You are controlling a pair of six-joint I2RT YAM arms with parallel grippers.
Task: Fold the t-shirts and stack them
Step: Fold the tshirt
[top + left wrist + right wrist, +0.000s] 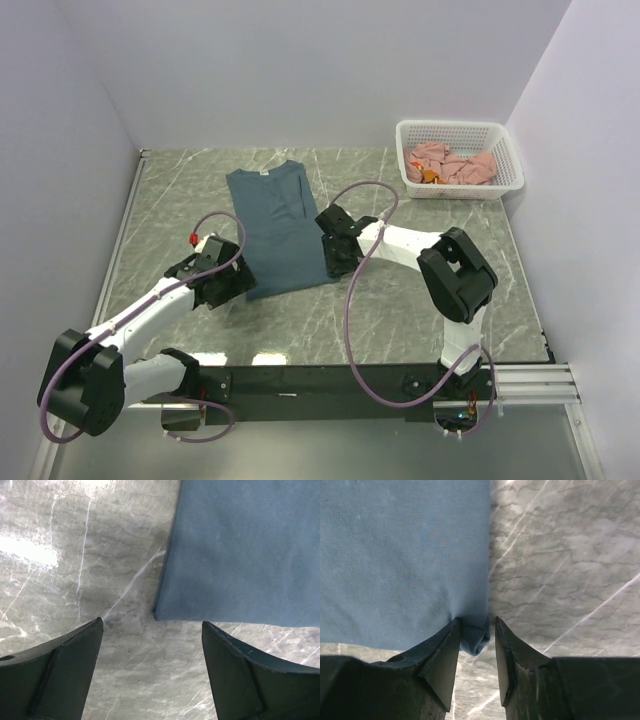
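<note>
The dark slate-blue t-shirt [278, 230] lies flat on the marble table, folded into a long strip with its collar at the far end. My left gripper [238, 285] is open and empty just before the strip's near left corner, and the shirt [240, 555] lies just beyond the left gripper [152, 625]. My right gripper [335, 262] is at the near right corner. In the right wrist view the shirt [405, 555] has its corner bunched between the fingers of the right gripper [476, 620]. It touches the left finger, with a gap to the right one. Salmon-pink shirts [450, 165] lie crumpled in the basket.
The white lattice basket [455, 125] stands at the far right corner, against the right wall. A small orange item [428, 178] shows among the pink cloth. White walls close the table on the left, back and right. The arm bases sit at the near edge.
</note>
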